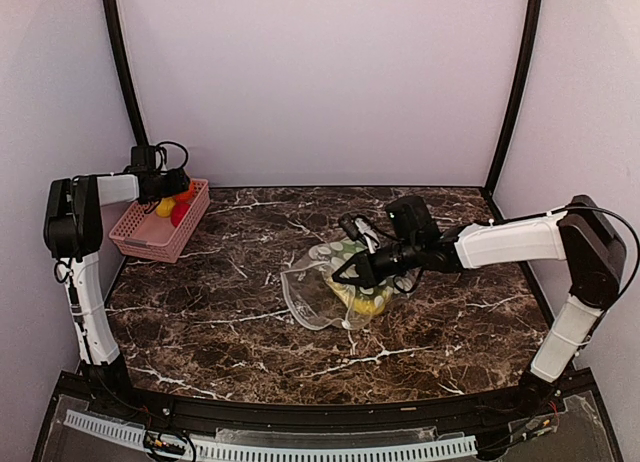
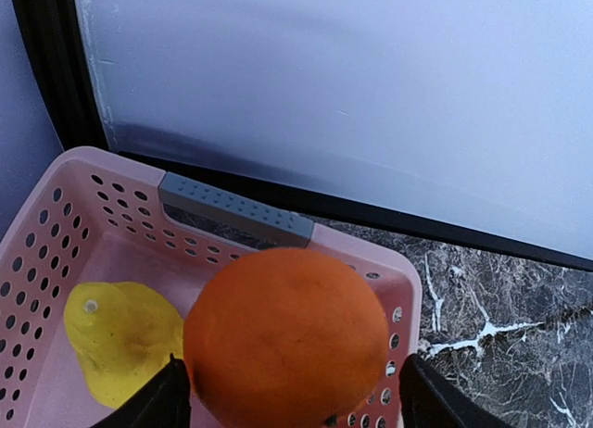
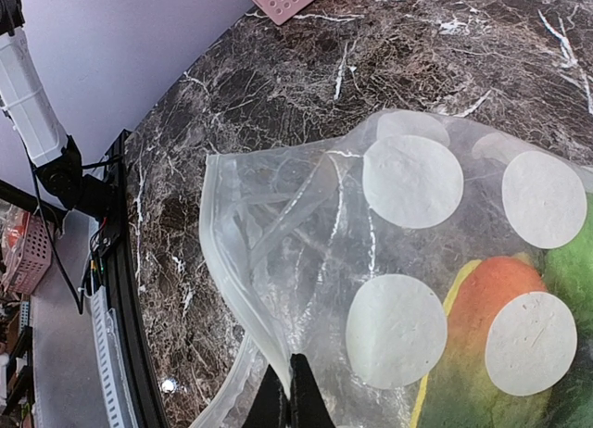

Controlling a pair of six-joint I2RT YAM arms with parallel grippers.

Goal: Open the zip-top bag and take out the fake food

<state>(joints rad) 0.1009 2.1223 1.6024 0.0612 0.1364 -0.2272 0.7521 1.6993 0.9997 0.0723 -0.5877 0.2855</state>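
Pinching the floppy clear, dot-printed zip-top bag (image 3: 306, 243) at the scene's centre, the right gripper (image 3: 289, 396) is closed on its plastic, with fake food (image 3: 491, 289) held inside. A glossy orange plastic ball (image 2: 285, 340) is being released by the left gripper (image 2: 295, 405) above the pink slotted plastic basket (image 2: 56, 215), far left.

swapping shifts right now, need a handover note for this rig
Left gripper: letting go of the orange ball, over the basket.
Right gripper: shut on the edge of the bag, mid-table.
Done: bag looks open; a yellow piece and a red piece lie in the basket.
Left: drop the ball, then take out the food inside the bag.
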